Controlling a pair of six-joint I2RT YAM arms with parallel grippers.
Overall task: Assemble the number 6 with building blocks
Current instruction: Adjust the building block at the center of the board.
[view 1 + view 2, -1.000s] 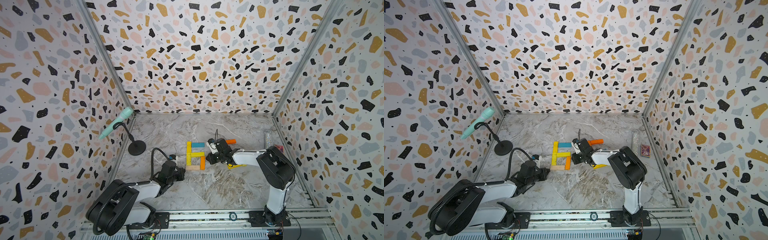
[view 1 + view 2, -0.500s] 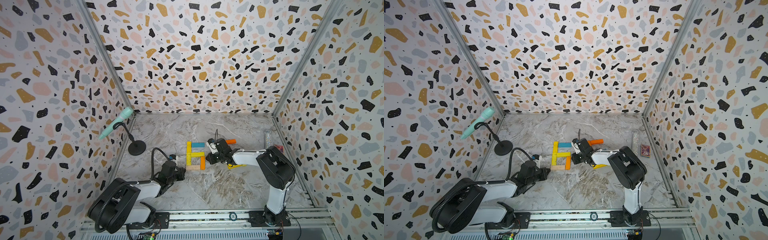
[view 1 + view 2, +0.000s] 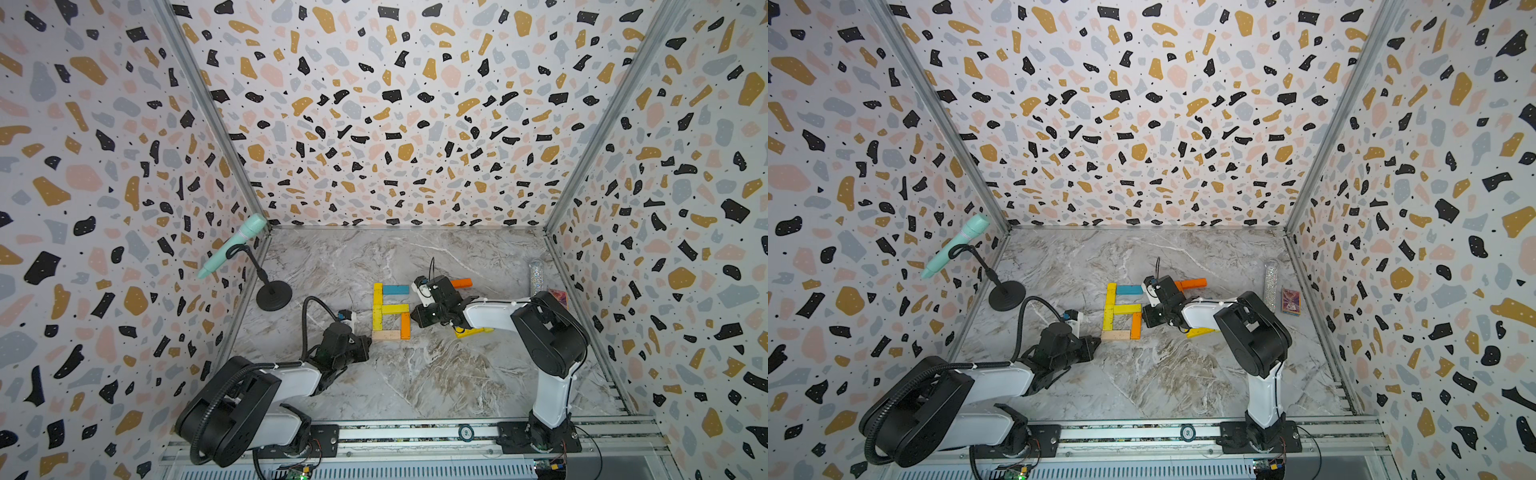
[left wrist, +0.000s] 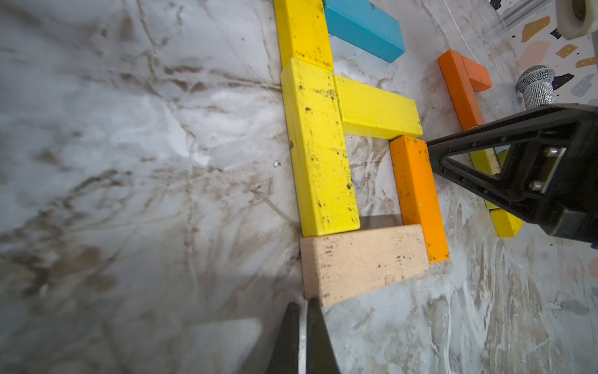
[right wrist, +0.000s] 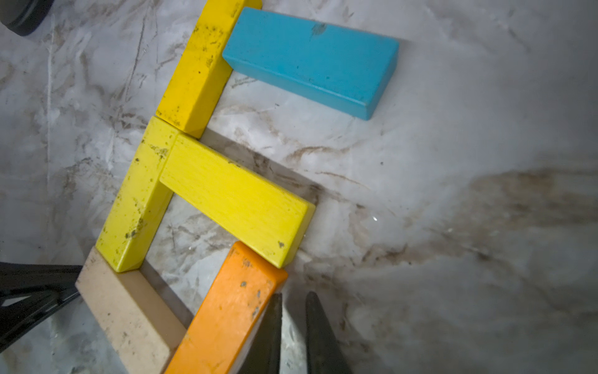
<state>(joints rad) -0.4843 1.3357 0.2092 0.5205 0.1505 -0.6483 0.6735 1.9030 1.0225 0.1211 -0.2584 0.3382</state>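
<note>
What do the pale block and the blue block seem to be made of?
Pale block: bare wood, matte; fine grain and dark flecks show. Blue block: probably wood too, under smooth, opaque blue paint with a slight sheen; its grain is hidden.

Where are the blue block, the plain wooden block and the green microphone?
blue block (image 5: 310,61): right wrist view, middle of its top face.
plain wooden block (image 4: 362,259): left wrist view, middle of its top face.
green microphone (image 3: 218,259): in a top view, on its handle.
</note>
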